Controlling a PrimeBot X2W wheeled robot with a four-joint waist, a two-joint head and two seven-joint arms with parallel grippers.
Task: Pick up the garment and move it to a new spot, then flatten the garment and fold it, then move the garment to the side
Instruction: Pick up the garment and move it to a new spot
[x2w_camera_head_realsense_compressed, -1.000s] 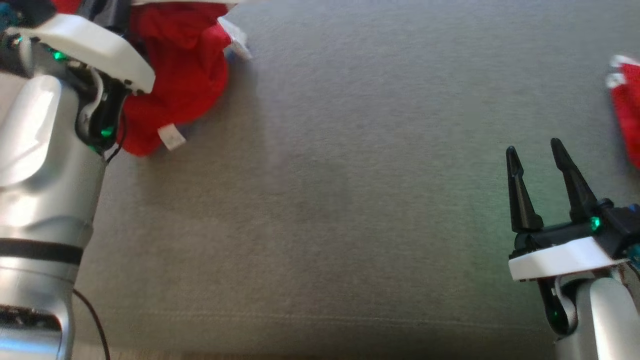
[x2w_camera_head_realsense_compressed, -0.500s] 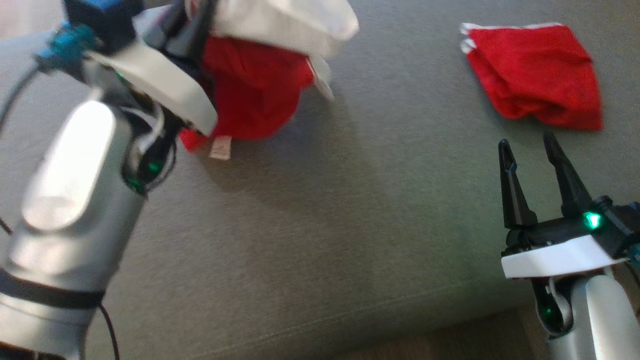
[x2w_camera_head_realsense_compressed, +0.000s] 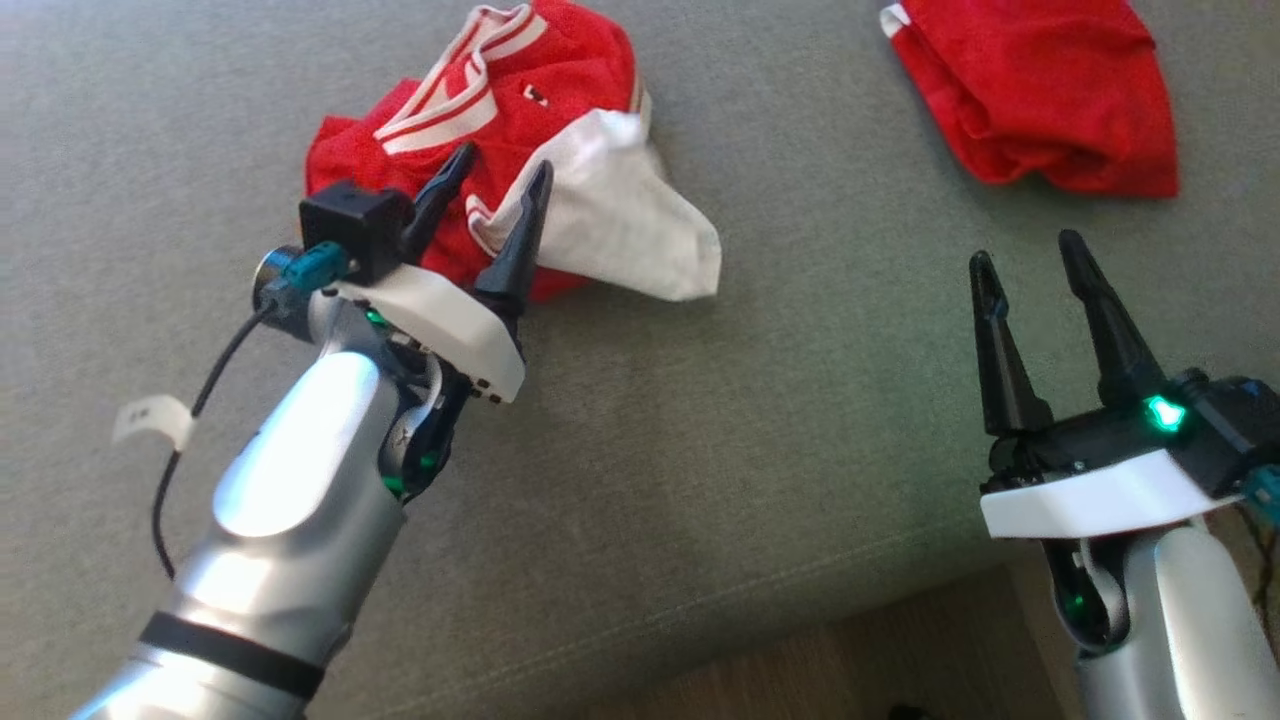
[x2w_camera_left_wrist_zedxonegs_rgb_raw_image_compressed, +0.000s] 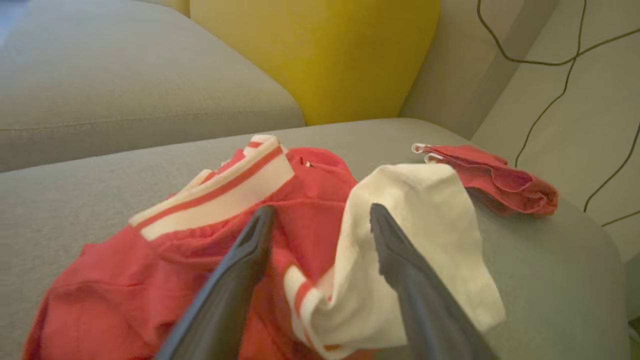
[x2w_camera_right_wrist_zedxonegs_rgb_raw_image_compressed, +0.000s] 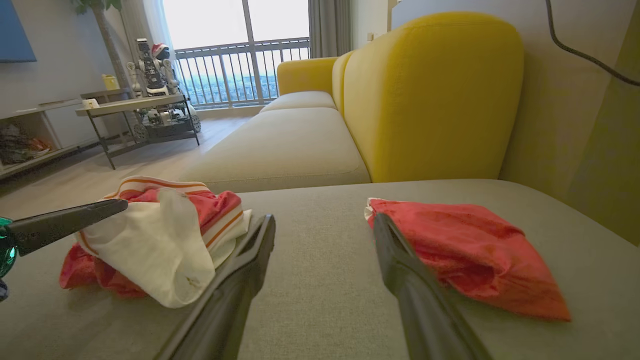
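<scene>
The garment, red with white striped trim and a white panel, lies crumpled on the grey sofa cushion. My left gripper stands open just over its near edge, nothing between the fingers. The left wrist view shows the same: the garment lies under and beyond the spread left gripper. My right gripper is open and empty at the lower right, over bare cushion. In the right wrist view the garment lies left of the right gripper.
A second, folded red cloth lies at the back right of the cushion, also as the red cloth close to my right fingers. A yellow back cushion rises behind. The seat's front edge meets wooden floor.
My left gripper has opened and let go of the garment, which now lies on the cushion. The head camera has shifted, bringing the second red cloth into view. The right gripper stays open.
</scene>
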